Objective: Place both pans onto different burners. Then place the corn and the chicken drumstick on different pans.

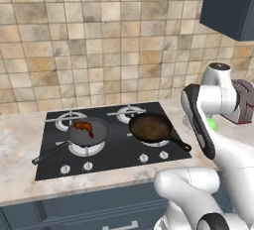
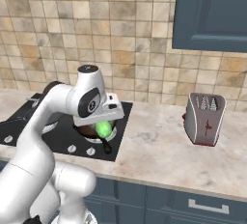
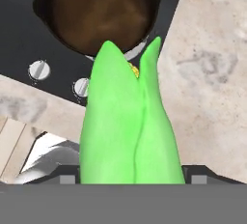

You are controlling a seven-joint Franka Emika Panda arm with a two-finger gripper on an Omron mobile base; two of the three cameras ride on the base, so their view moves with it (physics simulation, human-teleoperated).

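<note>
On the black cooktop [image 1: 54, 167] both pans sit on burners, the drumstick [image 1: 85, 126] in one. The jaws hold the corn [image 3: 129, 131] near the empty reddish-brown pan [image 1: 150, 127]; next it likely needs lowering inside.

A silver toaster [image 2: 206, 119] with red markings stood upright on the beige marble counter [image 2: 159, 146], well apart from the cooktop. Tan tiles [image 1: 99, 50] covered the wall, and dark blue cabinets [image 2: 212, 13] hung above.

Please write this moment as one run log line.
gripper: holds corn | drumstick: in grey pan | brown pan: empty, on burner
</note>
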